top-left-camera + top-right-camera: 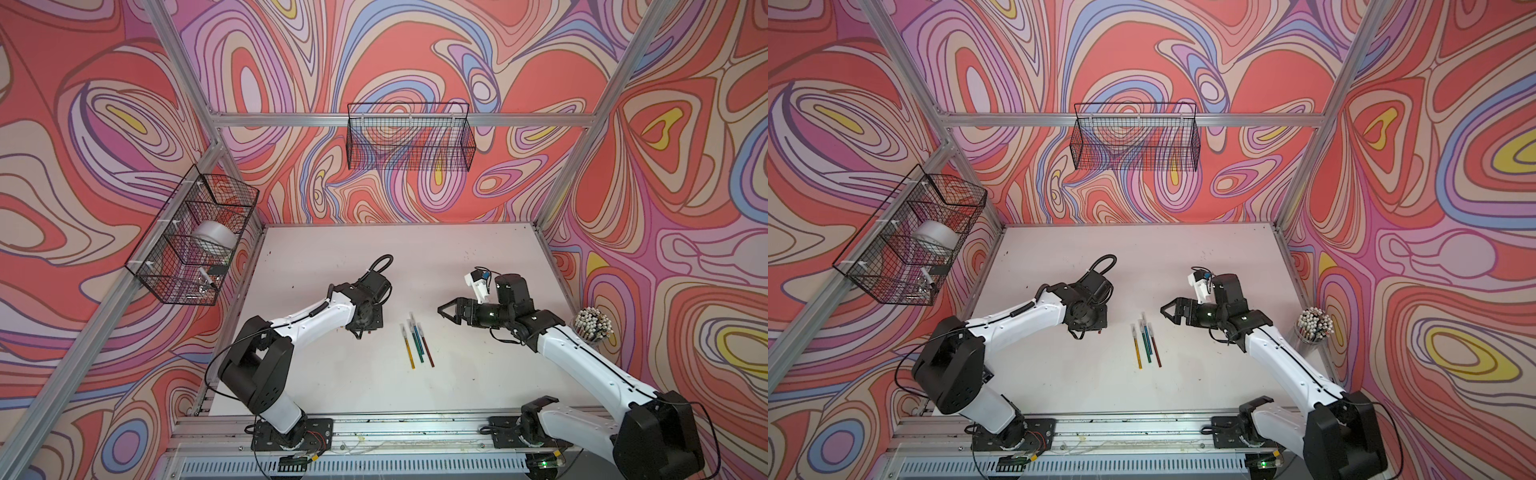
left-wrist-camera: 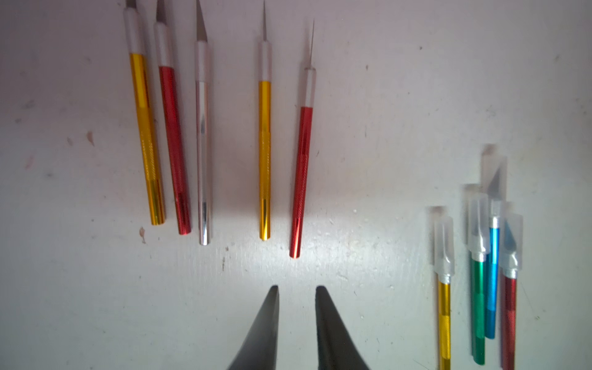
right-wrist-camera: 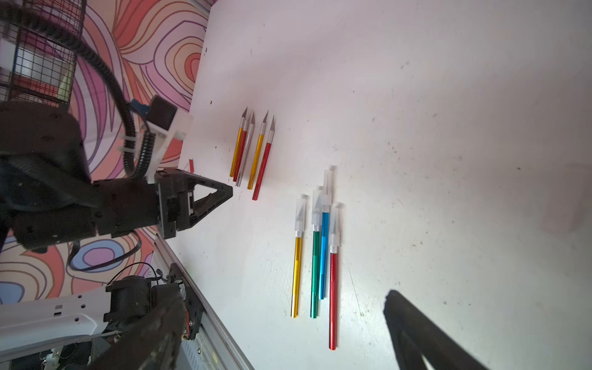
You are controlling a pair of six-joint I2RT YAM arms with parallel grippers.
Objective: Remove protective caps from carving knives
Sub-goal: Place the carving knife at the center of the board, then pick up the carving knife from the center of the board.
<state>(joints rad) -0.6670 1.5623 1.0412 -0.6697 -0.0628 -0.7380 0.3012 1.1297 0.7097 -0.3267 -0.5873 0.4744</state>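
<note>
9 carving knives (image 3: 324,250) lie on the white table (image 1: 332,257) in 2 groups. The bare row (image 2: 203,160) holds 5 knives with gold, red, silver, gold and red handles. They lie side by side and roughly parallel, blades uncovered and all pointing the same way. In both top views the left arm's wrist hides this row. The capped group (image 1: 417,347) holds 4 knives with gold, green, blue and red handles, packed close together near the middle of the table, between the 2 arms. Each of these wears one of the protective caps (image 2: 444,246), a translucent whitish sleeve over the blade end, and all 4 caps point toward the far edge of the table. The left gripper (image 2: 297,288) hangs over the table just short of the handle ends of the bare row. Its jaws are parted by a narrow gap, with nothing between them and touching no knife. The right gripper (image 1: 448,311) points toward the capped group from the other side, clear of it, its jaws spread wide and empty. A clear cup of white-tipped sticks (image 1: 592,326) stands at the table's right edge, beside the right arm
</note>
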